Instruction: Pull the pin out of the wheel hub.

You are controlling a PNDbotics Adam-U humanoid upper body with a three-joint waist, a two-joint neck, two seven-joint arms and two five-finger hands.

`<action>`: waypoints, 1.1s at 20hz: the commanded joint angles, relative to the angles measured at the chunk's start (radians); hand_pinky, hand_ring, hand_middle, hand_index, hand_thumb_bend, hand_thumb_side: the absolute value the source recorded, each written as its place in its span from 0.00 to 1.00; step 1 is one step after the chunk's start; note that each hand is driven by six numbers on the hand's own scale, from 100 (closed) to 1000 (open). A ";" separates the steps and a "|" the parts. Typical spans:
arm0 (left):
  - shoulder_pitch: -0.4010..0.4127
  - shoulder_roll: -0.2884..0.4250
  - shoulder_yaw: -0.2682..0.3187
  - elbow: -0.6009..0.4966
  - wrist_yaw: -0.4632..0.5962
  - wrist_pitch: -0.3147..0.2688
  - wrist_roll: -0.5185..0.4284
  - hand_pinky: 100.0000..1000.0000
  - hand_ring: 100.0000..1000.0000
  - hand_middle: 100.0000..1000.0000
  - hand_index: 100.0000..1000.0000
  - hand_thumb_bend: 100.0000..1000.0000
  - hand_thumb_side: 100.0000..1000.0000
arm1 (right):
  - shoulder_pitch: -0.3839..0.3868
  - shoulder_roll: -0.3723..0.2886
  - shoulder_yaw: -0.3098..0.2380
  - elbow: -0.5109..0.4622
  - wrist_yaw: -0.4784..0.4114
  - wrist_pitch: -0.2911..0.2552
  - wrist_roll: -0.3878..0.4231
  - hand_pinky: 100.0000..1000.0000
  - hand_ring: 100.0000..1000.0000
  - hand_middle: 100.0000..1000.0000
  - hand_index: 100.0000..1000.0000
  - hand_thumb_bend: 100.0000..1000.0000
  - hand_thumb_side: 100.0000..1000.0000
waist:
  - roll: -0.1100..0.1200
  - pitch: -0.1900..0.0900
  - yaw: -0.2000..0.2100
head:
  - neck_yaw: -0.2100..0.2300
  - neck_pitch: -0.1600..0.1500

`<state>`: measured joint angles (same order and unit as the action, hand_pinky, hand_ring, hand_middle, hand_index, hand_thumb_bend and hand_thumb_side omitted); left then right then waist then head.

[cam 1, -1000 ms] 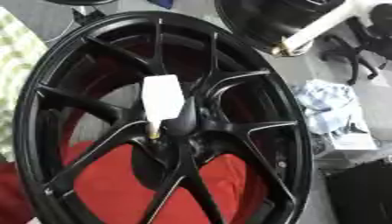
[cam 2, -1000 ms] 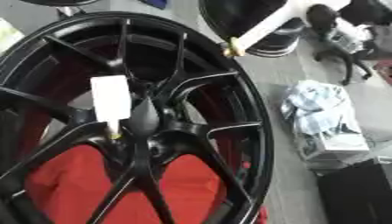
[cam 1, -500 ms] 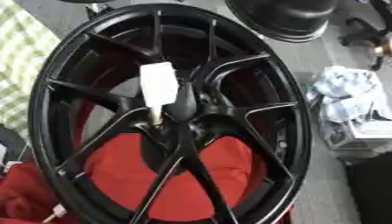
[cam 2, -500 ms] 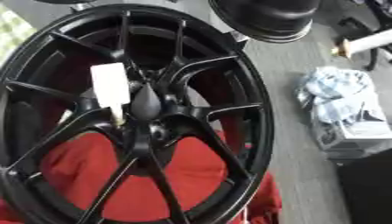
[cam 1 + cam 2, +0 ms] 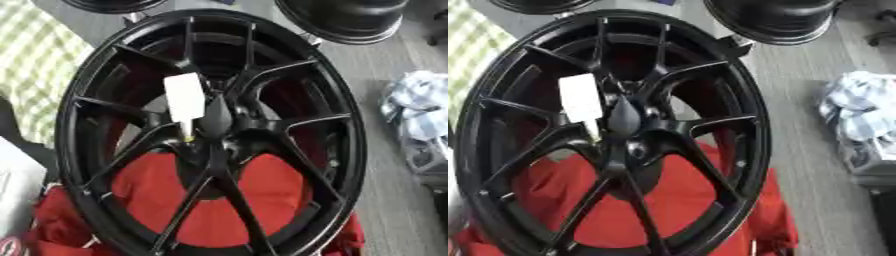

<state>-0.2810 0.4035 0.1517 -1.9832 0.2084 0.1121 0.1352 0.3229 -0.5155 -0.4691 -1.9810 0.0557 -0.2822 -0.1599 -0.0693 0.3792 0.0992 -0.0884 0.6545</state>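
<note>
While neither robot hand shows in either view, so their state cannot be told, a glossy black spoked wheel fills the frame, lying on red cloth that shows between its lower spokes. A flat white tag with a small yellowish pin at its lower end sits just left of the pointed hub. Grey floor runs open along the wheel's right rim, with a crumpled pale rag near the right edge and dark round objects at the top.
</note>
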 commanded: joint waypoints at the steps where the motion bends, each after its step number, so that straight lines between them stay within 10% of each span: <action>1: -0.014 0.011 0.003 -0.017 0.008 -0.006 -0.006 0.46 0.61 0.54 0.73 0.00 0.72 | -0.013 0.059 0.010 -0.019 0.148 0.077 0.000 0.93 0.88 0.81 0.86 0.00 0.17 | 0.004 -0.019 -0.002 | 0.003 -0.018; 20: -0.013 0.013 0.000 -0.017 0.003 0.003 -0.015 0.46 0.62 0.54 0.73 0.00 0.72 | -0.019 0.169 0.021 -0.019 0.098 0.284 -0.058 0.97 0.94 0.84 0.88 0.00 0.12 | 0.008 -0.018 -0.026 | 0.004 0.001; 22: -0.013 0.014 -0.002 -0.017 0.002 0.004 -0.018 0.46 0.62 0.54 0.73 0.00 0.72 | -0.021 0.176 0.030 -0.019 0.075 0.262 -0.046 0.98 0.94 0.84 0.92 0.00 0.51 | 0.007 -0.016 -0.027 | 0.001 -0.002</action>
<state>-0.2898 0.4027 0.1501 -1.9832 0.2105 0.1154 0.1196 0.2996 -0.3291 -0.4352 -1.9810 0.1459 -0.0146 -0.2066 -0.0642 0.3795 0.0746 -0.0859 0.6577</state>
